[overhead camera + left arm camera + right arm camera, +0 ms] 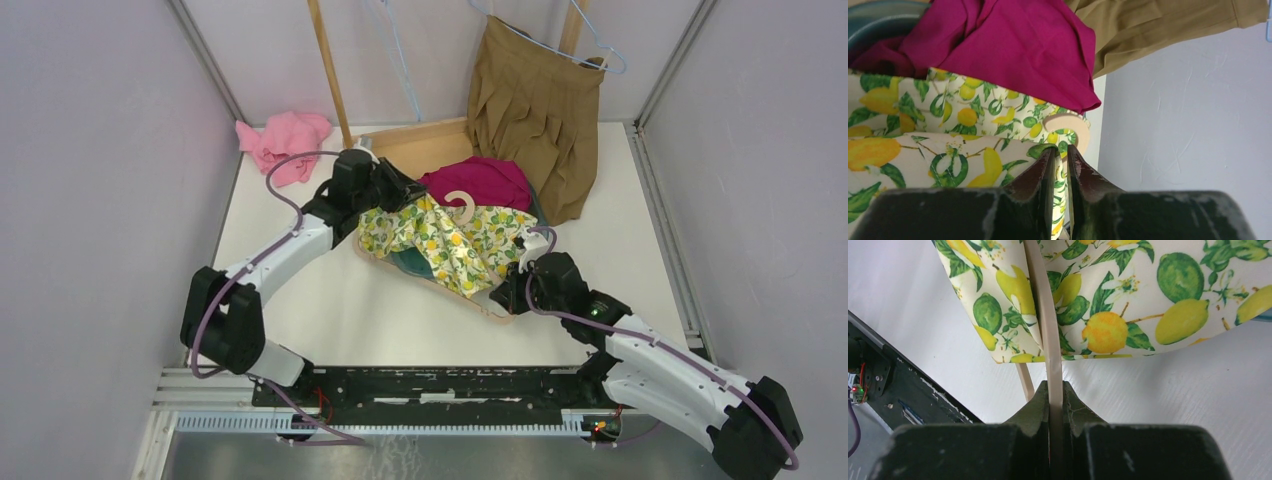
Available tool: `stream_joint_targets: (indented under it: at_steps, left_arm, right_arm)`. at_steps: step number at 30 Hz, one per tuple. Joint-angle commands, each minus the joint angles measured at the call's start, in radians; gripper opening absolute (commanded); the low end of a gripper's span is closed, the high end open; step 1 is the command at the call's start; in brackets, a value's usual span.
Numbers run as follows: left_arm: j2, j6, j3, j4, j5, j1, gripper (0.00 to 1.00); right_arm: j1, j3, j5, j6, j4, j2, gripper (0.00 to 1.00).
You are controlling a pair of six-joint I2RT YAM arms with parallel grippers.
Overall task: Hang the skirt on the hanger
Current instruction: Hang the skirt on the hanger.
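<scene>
At the far left of the white table (pixel 330 310) lies one crumpled pink cloth (pixel 285 140). Just right of it, the left gripper (pixel 410 193) sits at the upper left edge of the lemon-print skirt (pixel 450 238). Its fingers are drawn almost together, with a fold of that fabric merely showing through the narrow gap.

The skirt lies bunched in the middle of the table, draped over the one wooden hanger (pixel 465 207). The hanger's hook pokes out at the skirt's far edge, touching a magenta garment (pixel 480 180) heaped behind. That makes four pieces of cloth with the khaki pleated skirt (pixel 535 110), which hangs at the back right.

There are three hangers in all. Besides the wooden one, one light-blue wire hanger (pixel 400 60) hangs bare beside the wooden rack (pixel 328 70), and a second wire hanger (pixel 610 55) carries the khaki skirt.

At the skirt's near right corner, the right gripper (pixel 508 292) is clamped tight on the wooden hanger's bar, just below the printed hem.
</scene>
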Motion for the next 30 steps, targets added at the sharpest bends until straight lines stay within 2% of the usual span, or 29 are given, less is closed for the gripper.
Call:
stream_joint_targets:
  at_steps: [1, 12, 14, 16, 17, 20, 24, 25, 26, 27, 30]
  left_arm:
    - [0.045, 0.066, 0.114, 0.047, 0.018, 0.019, 0.21]
    - [0.169, 0.071, 0.214, 0.046, 0.041, 0.024, 0.19]
    - [0.166, 0.077, 0.216, 0.047, 0.070, 0.024, 0.18]
    - [0.133, 0.110, 0.220, 0.026, 0.103, 0.015, 0.21]
    - [0.105, 0.138, 0.225, 0.001, 0.109, 0.001, 0.26]
    - [0.008, 0.229, 0.227, -0.124, 0.070, -0.059, 0.54]
    - [-0.168, 0.292, 0.164, -0.252, -0.103, -0.134, 0.78]
    - [-0.216, 0.302, 0.142, -0.268, -0.149, -0.151, 0.96]
    - [-0.264, 0.312, 0.126, -0.288, -0.190, -0.163, 1.00]
    - [-0.303, 0.315, 0.116, -0.307, -0.213, -0.171, 0.99]
    - [-0.373, 0.263, 0.082, -0.333, -0.170, -0.176, 0.99]
  right_arm:
    - [-0.004, 0.023, 0.092, -0.023, -0.110, 0.017, 0.01]
    - [-0.004, 0.029, 0.112, -0.031, -0.103, 0.046, 0.01]
    - [-0.004, 0.034, 0.114, -0.030, -0.107, 0.054, 0.01]
    - [-0.004, 0.037, 0.114, -0.031, -0.110, 0.054, 0.01]
    - [-0.003, 0.036, 0.115, -0.030, -0.110, 0.053, 0.01]
    - [-0.004, 0.038, 0.114, -0.031, -0.109, 0.053, 0.01]
    - [-0.004, 0.046, 0.102, -0.033, -0.106, 0.062, 0.01]
    - [-0.004, 0.047, 0.098, -0.032, -0.106, 0.065, 0.01]
    - [-0.004, 0.049, 0.095, -0.032, -0.106, 0.066, 0.01]
    - [-0.004, 0.048, 0.093, -0.029, -0.105, 0.066, 0.01]
    - [-0.004, 0.046, 0.088, -0.029, -0.106, 0.064, 0.01]
